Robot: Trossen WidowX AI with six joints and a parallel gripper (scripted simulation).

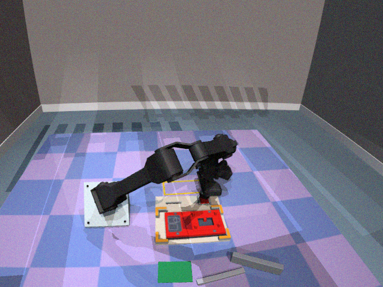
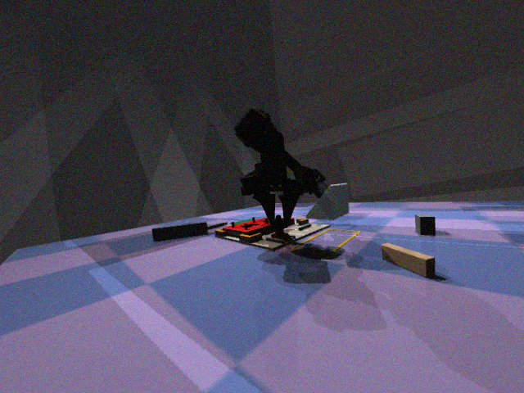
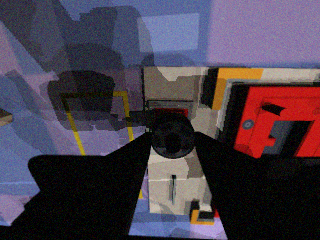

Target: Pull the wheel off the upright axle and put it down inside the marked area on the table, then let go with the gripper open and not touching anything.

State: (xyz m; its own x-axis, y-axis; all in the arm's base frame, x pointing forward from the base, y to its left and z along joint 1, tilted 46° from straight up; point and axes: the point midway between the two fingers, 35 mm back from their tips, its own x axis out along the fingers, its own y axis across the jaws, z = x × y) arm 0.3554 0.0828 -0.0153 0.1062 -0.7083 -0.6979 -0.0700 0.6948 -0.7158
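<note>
The black round wheel [image 3: 172,139] [image 2: 278,221] is level between the fingertips, above a small dark red block [image 1: 204,201] [image 3: 179,111] at the end of the cream board. My gripper [image 3: 172,136] [image 2: 278,219] points down and is shut on the wheel, one finger on each side. The axle is hidden under the wheel, so I cannot tell how far up it the wheel sits. The marked area, a yellow outline [image 1: 181,181] [image 2: 346,241] [image 3: 75,129], lies on the table beside the board, partly in the arm's shadow.
The cream board [image 1: 161,201] carries a red plate [image 1: 190,233] with pegs, orange corner brackets [image 1: 161,239] and a thin slot. Grey bars [image 1: 257,263] [image 1: 221,275] and a green patch [image 1: 175,271] lie in front. A wooden block [image 2: 406,259] and a dark cube [image 2: 425,224] lie beyond the outline.
</note>
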